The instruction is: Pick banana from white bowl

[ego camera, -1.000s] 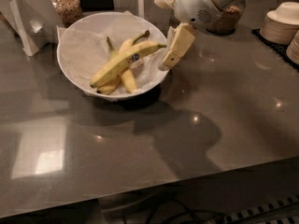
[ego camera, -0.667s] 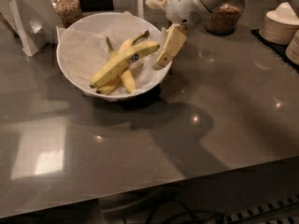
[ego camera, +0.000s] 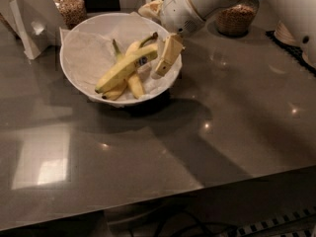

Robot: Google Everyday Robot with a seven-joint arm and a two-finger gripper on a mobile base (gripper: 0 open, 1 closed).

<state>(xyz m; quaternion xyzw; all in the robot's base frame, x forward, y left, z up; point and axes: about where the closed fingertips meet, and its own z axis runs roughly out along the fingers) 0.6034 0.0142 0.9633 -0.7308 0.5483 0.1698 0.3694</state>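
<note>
The white bowl (ego camera: 74, 78), lined with crinkled white paper, stands at the back middle of the grey table. The banana (ego camera: 123, 70), long and greenish-yellow with a dark-blue sticker, lies slanted across two shorter yellow bananas (ego camera: 134, 85) in the bowl. Its stem points up to the right. My gripper (ego camera: 157, 39) hangs over the bowl's right rim and is open and empty. One tan finger (ego camera: 168, 56) reaches down just right of the banana's stem end, close to it. The other finger (ego camera: 150, 8) is above the bowl's far rim.
A glass jar of brown filling (ego camera: 70, 6) stands behind the bowl on the left and another (ego camera: 237, 18) on the right. A white folded holder (ego camera: 27, 26) is at the far left. Stacked white dishes (ego camera: 291, 33) sit at the right edge. The table's front edge runs along the bottom.
My gripper has moved left and down, from beside the bowl's right rim to over the rim, close to the banana's stem end. The bananas have not moved.
</note>
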